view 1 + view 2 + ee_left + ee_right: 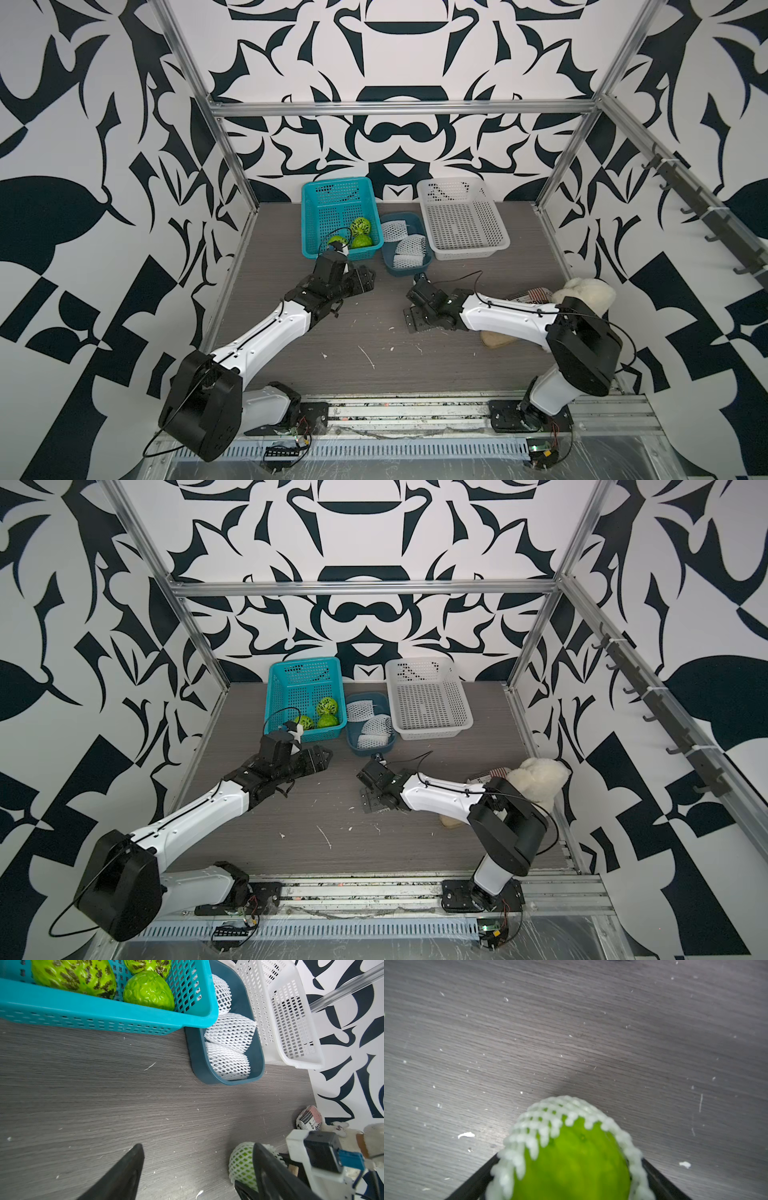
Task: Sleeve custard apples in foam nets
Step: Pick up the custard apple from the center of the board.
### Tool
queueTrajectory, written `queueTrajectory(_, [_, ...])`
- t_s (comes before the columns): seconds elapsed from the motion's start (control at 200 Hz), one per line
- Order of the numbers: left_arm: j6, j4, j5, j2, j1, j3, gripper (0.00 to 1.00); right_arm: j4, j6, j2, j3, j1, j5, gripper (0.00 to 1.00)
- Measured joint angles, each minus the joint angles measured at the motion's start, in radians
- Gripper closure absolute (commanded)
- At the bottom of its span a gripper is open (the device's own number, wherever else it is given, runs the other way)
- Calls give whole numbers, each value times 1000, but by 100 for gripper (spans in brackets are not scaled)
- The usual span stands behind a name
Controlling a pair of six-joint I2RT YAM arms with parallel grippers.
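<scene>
My right claw (570, 1157) grasps the netted custard apple (575, 1172) mid-table, jaws against its foam net (542, 1120). I judge it light and squashy, so I hold across the widest part. Left claw (197, 1147) gapes empty.

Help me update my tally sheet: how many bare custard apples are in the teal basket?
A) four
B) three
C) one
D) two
B: both top views show three bare custard apples in the teal basket; the only other one, the netted custard apple, is in the right gripper.
</scene>
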Motion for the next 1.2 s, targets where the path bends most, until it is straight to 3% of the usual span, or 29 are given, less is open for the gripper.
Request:
queueTrajectory(0.31, [0, 0, -1, -5, 0, 0, 16, 16, 5, -5, -11, -10, -11, 24])
queueTrajectory(0.89, [-2, 6, -5, -5, 43, 0, 8, -48, -23, -87, 47, -76, -90, 27])
queueTrajectory(0.985, [-14, 8, -5, -5, 70, 0, 0, -48, -41, -90, 89, -113, -135, 27])
queueTrajectory(1.2, [-45, 15, -11, -5, 105, -1, 0, -53, -78, -101, 204, -181, -319, 28])
